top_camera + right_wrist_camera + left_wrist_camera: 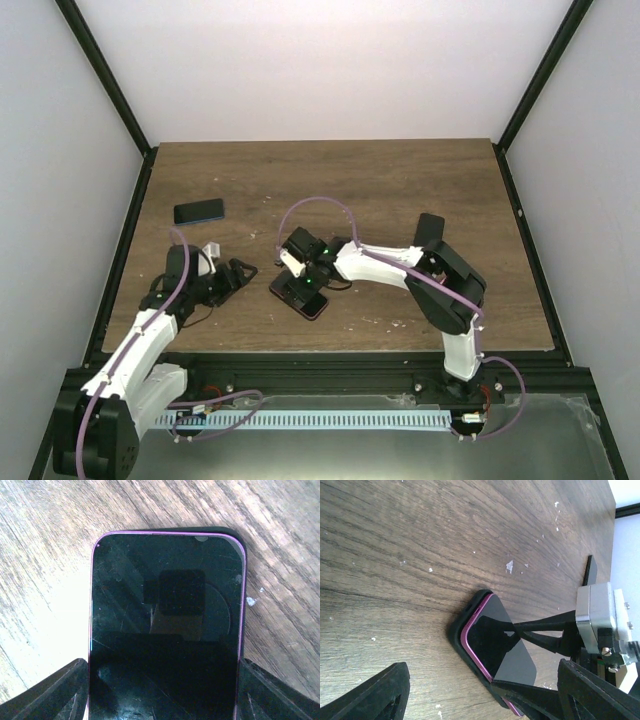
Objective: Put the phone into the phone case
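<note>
Gleaming purple-rimmed phone (pixel 165 630) atop black case (pixel 456 632)

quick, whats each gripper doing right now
Left gripper: open, holding nothing.
Right gripper: closed on the purple-edged phone, across its width.

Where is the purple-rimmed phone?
The purple-rimmed black phone lies front-centre on the wooden table in the top view, atop the black phone case, between the fingers of the right end effector.

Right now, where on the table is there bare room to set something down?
Free: the far table strip between the dark slab and the black block, and the near edge in front of the phone. Crowded: centre, right claw gripping the phone, left claw beside it.
</note>
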